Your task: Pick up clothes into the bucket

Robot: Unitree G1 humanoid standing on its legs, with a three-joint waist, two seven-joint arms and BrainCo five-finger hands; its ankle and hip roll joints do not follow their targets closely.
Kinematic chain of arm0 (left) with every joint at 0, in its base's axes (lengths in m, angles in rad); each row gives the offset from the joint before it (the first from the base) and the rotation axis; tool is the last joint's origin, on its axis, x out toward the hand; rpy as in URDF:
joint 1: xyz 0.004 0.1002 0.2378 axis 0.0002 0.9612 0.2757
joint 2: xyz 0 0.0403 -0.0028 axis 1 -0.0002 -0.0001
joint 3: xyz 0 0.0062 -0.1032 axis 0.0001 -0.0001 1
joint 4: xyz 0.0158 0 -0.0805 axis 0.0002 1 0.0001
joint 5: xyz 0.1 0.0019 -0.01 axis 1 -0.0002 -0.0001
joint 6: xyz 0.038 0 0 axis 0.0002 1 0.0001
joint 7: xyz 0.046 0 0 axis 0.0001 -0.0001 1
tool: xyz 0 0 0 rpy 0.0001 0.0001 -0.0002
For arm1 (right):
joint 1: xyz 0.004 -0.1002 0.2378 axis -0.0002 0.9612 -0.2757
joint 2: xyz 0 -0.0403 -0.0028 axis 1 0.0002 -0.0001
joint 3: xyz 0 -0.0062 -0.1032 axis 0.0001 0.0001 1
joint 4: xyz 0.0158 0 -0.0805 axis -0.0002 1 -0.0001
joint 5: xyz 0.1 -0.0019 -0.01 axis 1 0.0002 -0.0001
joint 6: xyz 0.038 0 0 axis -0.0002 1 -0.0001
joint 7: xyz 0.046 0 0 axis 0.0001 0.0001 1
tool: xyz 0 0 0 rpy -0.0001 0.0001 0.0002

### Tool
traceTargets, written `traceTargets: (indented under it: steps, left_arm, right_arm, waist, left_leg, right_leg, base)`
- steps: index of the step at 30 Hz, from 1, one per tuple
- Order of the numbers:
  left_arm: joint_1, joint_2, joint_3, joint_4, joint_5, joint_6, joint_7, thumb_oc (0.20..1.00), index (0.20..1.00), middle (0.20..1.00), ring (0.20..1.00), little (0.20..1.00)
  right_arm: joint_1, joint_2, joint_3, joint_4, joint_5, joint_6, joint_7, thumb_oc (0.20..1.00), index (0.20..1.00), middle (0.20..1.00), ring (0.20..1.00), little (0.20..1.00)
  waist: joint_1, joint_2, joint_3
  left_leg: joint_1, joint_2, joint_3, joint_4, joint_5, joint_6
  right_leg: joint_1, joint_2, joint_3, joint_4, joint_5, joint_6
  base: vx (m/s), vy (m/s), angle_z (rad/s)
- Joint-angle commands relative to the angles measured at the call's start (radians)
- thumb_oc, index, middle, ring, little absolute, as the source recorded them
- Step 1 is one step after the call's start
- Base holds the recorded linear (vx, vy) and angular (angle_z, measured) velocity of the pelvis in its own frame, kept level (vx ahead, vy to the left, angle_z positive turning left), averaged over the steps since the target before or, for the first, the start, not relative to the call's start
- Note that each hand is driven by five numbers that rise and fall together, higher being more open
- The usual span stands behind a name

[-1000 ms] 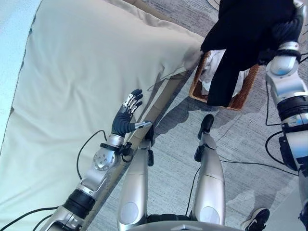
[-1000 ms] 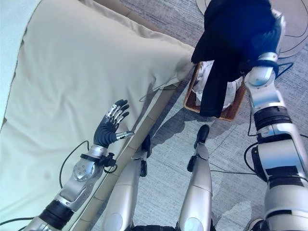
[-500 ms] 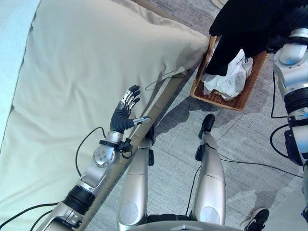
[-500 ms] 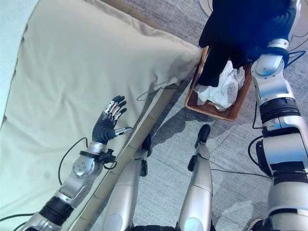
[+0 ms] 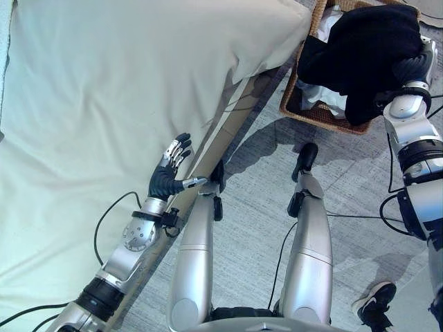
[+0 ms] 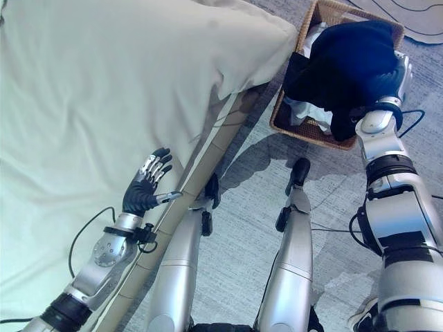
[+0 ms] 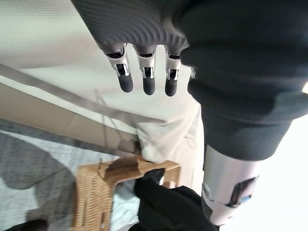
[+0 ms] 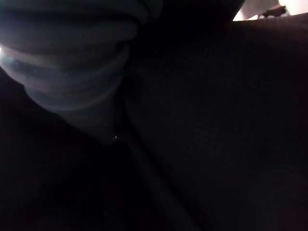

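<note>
1. Since a second ago, the black garment (image 5: 367, 59) has come down from hanging high over the woven wicker basket (image 6: 289, 124) to bunch low onto its rim and the white clothes (image 6: 304, 111) inside; the camera has shifted too.
2. Step in hand: lowering the garment into the basket. It covers the fingers of the right hand (image 5: 415, 66) and is mostly within the basket, with one fold over the near rim.
3. Whether the right hand's fingers clasp the cloth cannot be told; they are buried under it, and the right wrist view gives little beyond dark fabric.
4. Next, probably: let go, draw the hand clear, and see that the trailing fold drops inside.
5. At the edge of the pale cream bed cover (image 5: 124, 104), the left hand (image 5: 170, 169) is idle, fingers straight and spread.
6. Its wrist view alone looks along the bed edge to the basket's side wall and the garment beyond.
</note>
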Motion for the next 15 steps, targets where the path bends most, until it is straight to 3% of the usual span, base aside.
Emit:
traceTargets:
  steps: [1, 11, 12, 13, 14, 15]
  left_arm:
    - [0.063, 0.001, 0.021, -0.104, 0.020, -0.057, -0.011, 1.000, 1.000, 1.000, 1.000, 1.000]
    - [0.047, 0.015, 0.015, -0.107, 0.011, -0.055, -0.009, 1.000, 1.000, 1.000, 1.000, 1.000]
    - [0.047, 0.015, 0.015, -0.107, 0.010, -0.055, -0.007, 1.000, 1.000, 1.000, 1.000, 1.000]
    - [0.047, 0.015, 0.016, -0.107, 0.010, -0.055, -0.007, 1.000, 1.000, 1.000, 1.000, 1.000]
    - [0.047, 0.017, 0.016, -0.109, 0.010, -0.056, -0.005, 1.000, 1.000, 1.000, 1.000, 1.000]
    - [0.047, 0.018, 0.015, -0.108, 0.010, -0.055, -0.004, 1.000, 1.000, 1.000, 1.000, 1.000]
  right_arm:
    - [-0.113, -0.102, 0.081, -0.025, -0.029, -0.028, -0.015, 0.200, 0.200, 0.200, 0.200, 0.200]
    - [-0.127, -0.081, 0.098, -0.004, -0.034, -0.024, -0.012, 0.200, 0.200, 0.200, 0.200, 0.200]
    - [-0.128, -0.078, 0.097, 0.001, -0.033, -0.022, -0.012, 0.605, 0.605, 0.605, 0.605, 0.605]
    - [-0.128, -0.077, 0.097, 0.002, -0.033, -0.022, -0.012, 0.827, 0.827, 0.827, 0.827, 0.827]
    - [-0.139, -0.072, 0.099, 0.014, -0.033, -0.017, -0.015, 1.000, 1.000, 1.000, 1.000, 1.000]
    - [-0.144, -0.068, 0.099, 0.020, -0.033, -0.016, -0.017, 1.000, 1.000, 1.000, 1.000, 1.000]
  waist:
    - [-0.007, 0.069, -0.016]
    - [-0.010, 0.058, -0.025]
    - [-0.010, 0.057, -0.025]
    - [-0.010, 0.056, -0.025]
    - [-0.009, 0.057, -0.025]
    - [-0.010, 0.056, -0.026]
  left_leg:
    - [-0.009, 0.019, -0.024, 0.011, -0.020, -0.014]
    - [-0.026, 0.016, -0.026, 0.033, -0.028, -0.011]
    - [-0.025, 0.016, -0.025, 0.030, -0.027, -0.011]
    - [-0.025, 0.016, -0.025, 0.030, -0.027, -0.011]
    - [-0.024, 0.016, -0.025, 0.026, -0.025, -0.011]
    - [-0.021, 0.017, -0.026, 0.022, -0.025, -0.011]
  right_leg:
    - [0.004, 0.004, 0.060, 0.160, -0.110, 0.067]
    - [-0.009, 0.013, 0.063, 0.179, -0.120, 0.060]
    - [-0.007, 0.013, 0.062, 0.176, -0.119, 0.061]
    - [-0.007, 0.013, 0.062, 0.176, -0.119, 0.061]
    - [-0.005, 0.013, 0.060, 0.173, -0.118, 0.061]
    - [-0.004, 0.014, 0.060, 0.170, -0.118, 0.061]
  base:
    - [0.00, 0.000, 0.00]
    - [0.00, -0.003, 0.01]
    - [0.00, 0.000, 0.00]
    - [0.00, 0.000, 0.00]
    - [0.00, 0.000, 0.00]
    - [0.00, 0.000, 0.00]
